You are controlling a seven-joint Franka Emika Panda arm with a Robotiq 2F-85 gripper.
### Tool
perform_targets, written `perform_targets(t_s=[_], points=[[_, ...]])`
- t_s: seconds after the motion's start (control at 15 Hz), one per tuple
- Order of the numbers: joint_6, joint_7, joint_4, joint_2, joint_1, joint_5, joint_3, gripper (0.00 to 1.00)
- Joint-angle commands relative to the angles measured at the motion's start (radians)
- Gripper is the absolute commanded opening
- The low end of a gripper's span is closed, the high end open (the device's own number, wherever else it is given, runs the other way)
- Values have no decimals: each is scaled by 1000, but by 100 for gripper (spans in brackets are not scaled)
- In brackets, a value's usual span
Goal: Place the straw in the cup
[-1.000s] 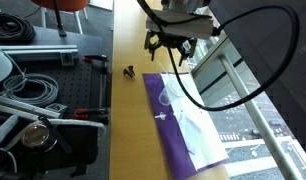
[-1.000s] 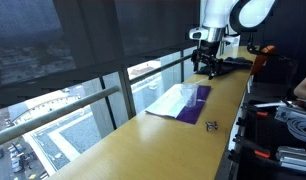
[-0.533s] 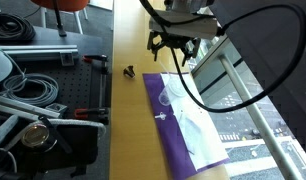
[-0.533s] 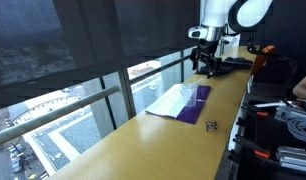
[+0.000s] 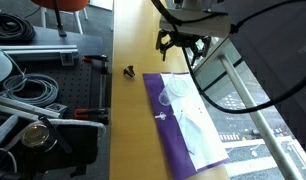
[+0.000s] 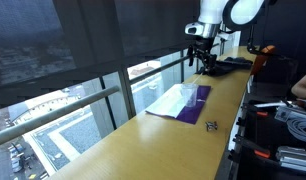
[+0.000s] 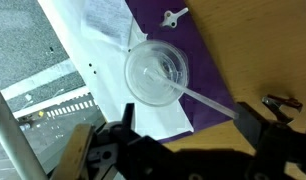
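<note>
In the wrist view the clear cup (image 7: 158, 72) stands on the purple cloth (image 7: 208, 40). The thin pale straw (image 7: 208, 102) has one end inside the cup and leans out over its rim toward the bare wood. My gripper (image 7: 188, 132) hangs above and to the side of them, open, with nothing between its dark fingers (image 7: 255, 125). In an exterior view the gripper (image 5: 183, 45) is raised beyond the cloth's far end, and the cup (image 5: 167, 97) is only faintly visible. The gripper (image 6: 201, 62) is also raised above the tabletop in an exterior view.
A small black object (image 5: 128, 70) lies on the wooden table (image 5: 128, 120) next to the cloth's corner. White paper (image 7: 93, 60) covers part of the cloth beside a window railing (image 5: 243, 85). A tiny white piece (image 7: 174, 15) rests on the cloth. Cables and equipment (image 5: 33, 90) crowd the other side.
The gripper has moved only slightly, still open. The cup and straw have not moved.
</note>
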State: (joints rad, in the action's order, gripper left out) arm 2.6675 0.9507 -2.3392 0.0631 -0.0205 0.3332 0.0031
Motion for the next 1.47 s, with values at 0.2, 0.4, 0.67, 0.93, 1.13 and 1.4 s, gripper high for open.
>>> perform_targets(t_s=[0.2,0.4,0.67,0.93,1.13,1.4], points=[[10,13,91,47,-12,3,-8,100],[5,14,135,72,-21,-3,-12,100],[-26,2,164,72,-23,-27,-1,100],[-208,-255,250,76,21,32,-11,100],[-179,-215,226,69,7,6,1,100],[-185,-235,233,71,9,6,1,100]])
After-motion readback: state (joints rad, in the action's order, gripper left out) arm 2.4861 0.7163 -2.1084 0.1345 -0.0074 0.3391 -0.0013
